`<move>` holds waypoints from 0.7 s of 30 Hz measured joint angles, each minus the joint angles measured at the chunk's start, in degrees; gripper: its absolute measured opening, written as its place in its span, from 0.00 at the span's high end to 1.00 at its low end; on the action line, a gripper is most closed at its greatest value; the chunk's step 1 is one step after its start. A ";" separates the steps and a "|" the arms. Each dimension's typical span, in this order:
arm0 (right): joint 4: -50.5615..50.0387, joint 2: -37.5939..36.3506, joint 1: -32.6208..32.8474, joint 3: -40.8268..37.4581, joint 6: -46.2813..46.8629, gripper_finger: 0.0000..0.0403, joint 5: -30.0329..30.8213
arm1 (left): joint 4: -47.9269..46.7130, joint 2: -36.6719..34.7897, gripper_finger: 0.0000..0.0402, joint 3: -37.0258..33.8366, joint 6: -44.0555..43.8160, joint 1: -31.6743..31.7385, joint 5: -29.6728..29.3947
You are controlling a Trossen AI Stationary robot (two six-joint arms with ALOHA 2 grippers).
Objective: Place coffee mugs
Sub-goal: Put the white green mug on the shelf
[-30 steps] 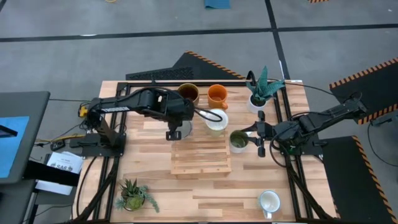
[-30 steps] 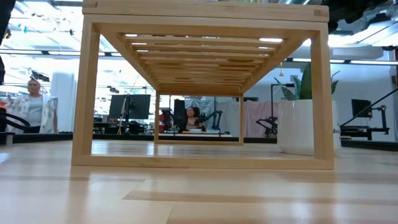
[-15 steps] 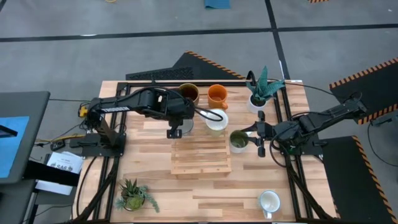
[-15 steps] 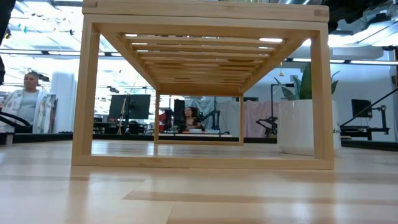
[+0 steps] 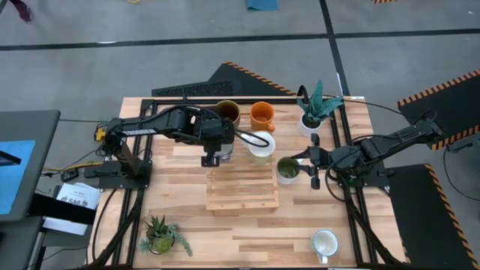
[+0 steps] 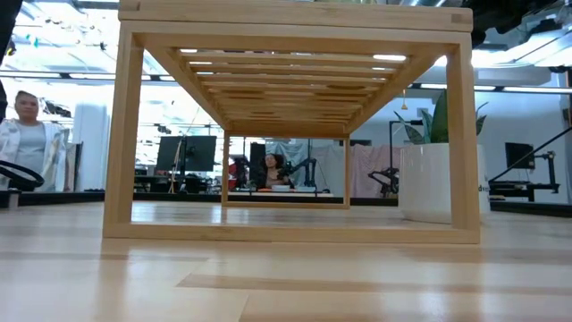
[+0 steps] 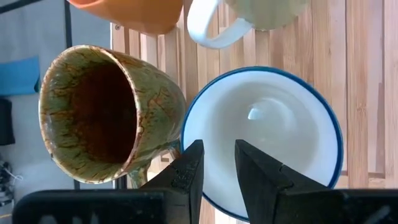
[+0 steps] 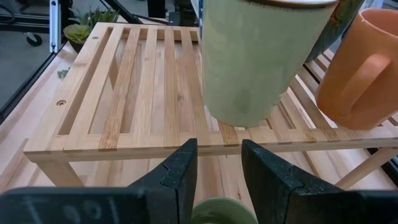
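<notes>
A pale butcher-block table (image 5: pixel 180 225) stands on a grey floor, with a low slatted wooden rack (image 5: pixel 241 187) at its middle. From above, the brown glazed mug (image 5: pixel 227 112) and the orange mug (image 5: pixel 262 115) stand at the far edge. A cream mug (image 5: pixel 261 146) sits just before them, an olive green mug (image 5: pixel 287 169) off the rack's right side, and a white mug (image 5: pixel 325 242) near the front right corner. The left gripper (image 5: pixel 211 157) hangs over a blue-rimmed white mug (image 5: pixel 224 151), the right gripper (image 5: pixel 313 160) beside the olive one.

At table height, the rack's frame (image 6: pixel 295 125) fills the view, a white plant pot (image 6: pixel 427 182) behind it and a person (image 6: pixel 27 143) far left.

The left wrist shows slightly parted fingers (image 7: pixel 186 177) over the blue-rimmed mug's (image 7: pixel 267 134) rim.

The right wrist shows part-open fingers (image 8: pixel 180 171) with the olive mug (image 8: pixel 222 211) below them.
</notes>
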 joint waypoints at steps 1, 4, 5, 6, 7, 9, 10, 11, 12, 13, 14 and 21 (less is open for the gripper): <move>0.02 0.00 0.00 0.00 0.00 0.62 0.00 | -0.09 0.00 0.81 0.34 0.00 0.00 0.00; 0.03 0.00 0.00 0.00 0.01 0.62 0.00 | 0.51 -0.02 0.81 1.93 0.30 0.00 -0.02; 0.04 0.00 0.00 0.00 0.00 0.62 0.00 | 0.60 -0.02 0.81 2.58 0.56 0.00 -0.06; 0.04 0.00 0.00 0.00 0.00 0.62 0.00 | 0.56 -0.02 0.81 3.26 0.66 -0.01 -0.07; 0.04 0.00 0.00 0.00 0.00 0.62 0.00 | 0.44 -0.02 0.81 4.17 0.66 -0.04 -0.04; 0.04 0.00 0.00 0.00 0.01 0.62 0.00 | 0.46 -0.03 0.81 6.19 0.80 -0.21 -0.09; 0.04 0.00 0.00 0.00 0.00 0.62 0.00 | 0.50 -0.07 0.81 7.14 1.01 -0.38 -0.13; 0.04 0.00 0.00 0.00 0.02 0.62 0.00 | 0.50 -0.07 0.81 8.04 1.14 -0.54 -0.15; 0.04 0.00 0.00 0.00 0.02 0.62 0.00 | 0.48 -0.07 0.81 8.92 1.33 -0.70 -0.12; 0.04 0.00 0.01 0.00 0.00 0.62 0.00 | 0.48 -0.07 0.81 9.76 1.42 -0.85 -0.11; 0.04 0.00 0.00 0.00 0.00 0.62 0.00 | 0.46 -0.07 0.81 10.56 1.44 -1.00 -0.11; 0.03 0.00 0.15 0.00 0.07 0.62 -0.02 | 0.60 -2.51 0.81 11.22 -2.30 -1.12 -2.82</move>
